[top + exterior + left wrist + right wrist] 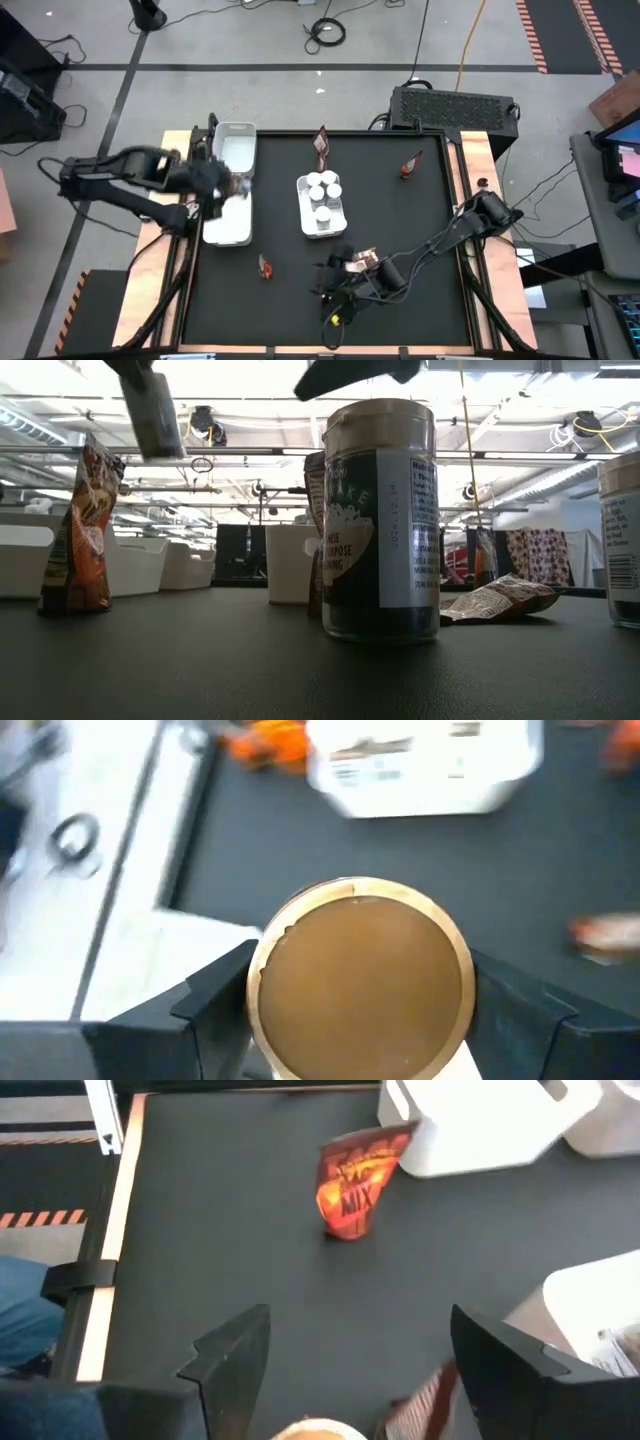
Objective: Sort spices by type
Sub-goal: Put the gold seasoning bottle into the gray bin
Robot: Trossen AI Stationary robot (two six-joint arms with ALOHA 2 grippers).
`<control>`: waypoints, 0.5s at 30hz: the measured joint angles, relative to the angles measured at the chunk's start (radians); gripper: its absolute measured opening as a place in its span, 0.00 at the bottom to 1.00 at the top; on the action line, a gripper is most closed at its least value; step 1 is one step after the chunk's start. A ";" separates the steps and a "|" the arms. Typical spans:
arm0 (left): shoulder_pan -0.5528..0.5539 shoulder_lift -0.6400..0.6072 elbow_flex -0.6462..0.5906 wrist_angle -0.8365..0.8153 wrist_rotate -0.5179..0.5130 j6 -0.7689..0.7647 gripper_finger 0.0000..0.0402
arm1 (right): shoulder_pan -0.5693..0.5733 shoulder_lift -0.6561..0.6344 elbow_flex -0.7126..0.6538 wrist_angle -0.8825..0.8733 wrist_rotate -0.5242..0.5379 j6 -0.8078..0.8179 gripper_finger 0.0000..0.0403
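**Left gripper holding a tan-lidded tub over the left-hand trays**

Left gripper (360,1010) grasps a round tan-lidded tub (360,978), one finger (215,995) against each side of it; in the high view this gripper (228,187) sits above the two white trays (236,140) at the table's left edge. Right gripper (335,272) hovers low near the front of the table, jaws spread and holding nothing, with a crinkly packet (362,260) just beside it. White-capped jars (322,190) fill the centre tray (322,228). Reddish-brown packets lie apart on the black mat: one (321,145) behind the centre tray, one (411,165) toward the right rear, one (265,267) near the front left. Seen from table height, a dark jar (380,520) stands closest, with an upright packet (85,530) at far left and a flattened packet (500,600) to its right.
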 joint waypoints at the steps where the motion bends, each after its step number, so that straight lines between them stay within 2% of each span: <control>1: 0.059 0.000 0.000 0.005 0.002 0.026 0.70 | -0.004 0.006 0.000 0.024 0.000 -0.017 0.66; 7: 0.416 0.044 0.000 0.149 0.129 0.220 0.70 | -0.033 0.017 0.000 0.115 0.000 -0.144 0.66; 9: 0.547 0.089 0.000 0.192 0.132 0.274 0.70 | -0.048 0.017 0.000 0.137 0.013 -0.173 0.66; 11: 0.690 0.147 0.000 0.235 0.152 0.281 0.70 | -0.063 0.014 0.000 0.132 0.035 -0.182 0.66; 15: 0.935 0.286 0.000 0.261 0.269 0.276 0.70 | -0.086 0.011 0.000 0.091 0.060 -0.247 0.66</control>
